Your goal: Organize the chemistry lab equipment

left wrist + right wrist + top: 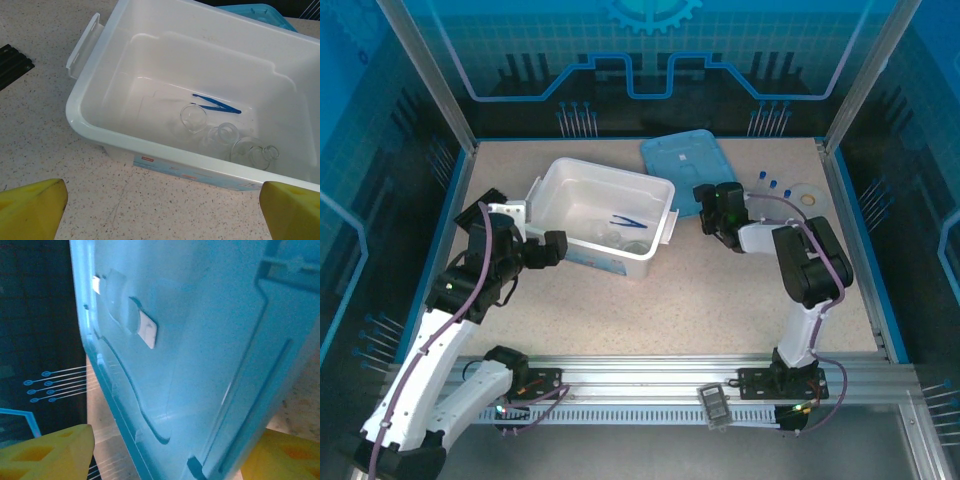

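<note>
We see the blue tweezers (pixel 216 105) and the glass beakers (pixel 194 118) inside the white bin (pixel 605 172).
The blue-capped tubes (pixel 775 183) lie far right on the counter (pixel 620 310). The left end effector (pixel 558 247) is spread beside the bin, and the right end effector (pixel 708 200) is spread at the blue lid (pixel 685 160).

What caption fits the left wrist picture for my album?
Inside the white bin lie blue tweezers and small glass beakers.

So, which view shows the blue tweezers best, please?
Left wrist view: the blue tweezers lie clear in the white bin by the glass beakers. The top view shows a small blue sliver; the right wrist camera faces the blue lid.
</note>
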Controlling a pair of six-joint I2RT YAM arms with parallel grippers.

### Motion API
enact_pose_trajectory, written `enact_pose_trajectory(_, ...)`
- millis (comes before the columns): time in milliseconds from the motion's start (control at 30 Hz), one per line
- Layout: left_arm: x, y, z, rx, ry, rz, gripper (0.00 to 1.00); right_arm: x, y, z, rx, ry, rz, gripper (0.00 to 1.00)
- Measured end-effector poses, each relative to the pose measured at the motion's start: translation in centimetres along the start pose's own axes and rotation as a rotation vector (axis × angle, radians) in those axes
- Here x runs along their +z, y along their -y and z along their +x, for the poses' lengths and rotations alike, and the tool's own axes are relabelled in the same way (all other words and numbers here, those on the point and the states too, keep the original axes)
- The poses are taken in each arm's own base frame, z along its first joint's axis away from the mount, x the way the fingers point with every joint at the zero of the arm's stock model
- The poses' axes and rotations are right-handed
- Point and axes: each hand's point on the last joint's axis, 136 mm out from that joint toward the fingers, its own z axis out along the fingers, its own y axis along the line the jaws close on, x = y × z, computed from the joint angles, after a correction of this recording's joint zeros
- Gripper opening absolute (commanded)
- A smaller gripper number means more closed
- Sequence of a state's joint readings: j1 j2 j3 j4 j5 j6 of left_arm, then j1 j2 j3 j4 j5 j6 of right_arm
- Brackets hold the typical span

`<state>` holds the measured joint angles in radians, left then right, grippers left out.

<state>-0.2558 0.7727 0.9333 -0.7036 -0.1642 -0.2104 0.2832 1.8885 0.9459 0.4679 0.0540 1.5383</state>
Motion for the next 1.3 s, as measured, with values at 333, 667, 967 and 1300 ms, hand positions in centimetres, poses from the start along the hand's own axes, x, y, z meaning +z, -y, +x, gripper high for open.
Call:
enact_pose_trajectory(333, 0.1, 0.0, 0.0, -0.002, 0.000, 0.001, 0.99, -0.9, -1.8, 0.2, 0.018, 0.044, -0.058, 0.61)
enact_pose_trajectory(667, 0.3, -0.1, 0.1, -0.002, -0.011, -0.003, 0.99, -0.9, -3.9, -0.4, 0.080, 0.070, -0.086, 0.37)
enact_pose_trajectory(967, 0.3, -0.1, 0.1, -0.002, -0.010, -0.003, 0.99, -0.9, -3.9, -0.8, 0.104, 0.095, -0.075, 0.28)
enact_pose_trajectory(1300, 0.3, -0.2, 0.1, -0.004, -0.010, -0.006, 0.99, -0.9, -3.0, -1.5, 0.109, 0.121, -0.040, 0.02)
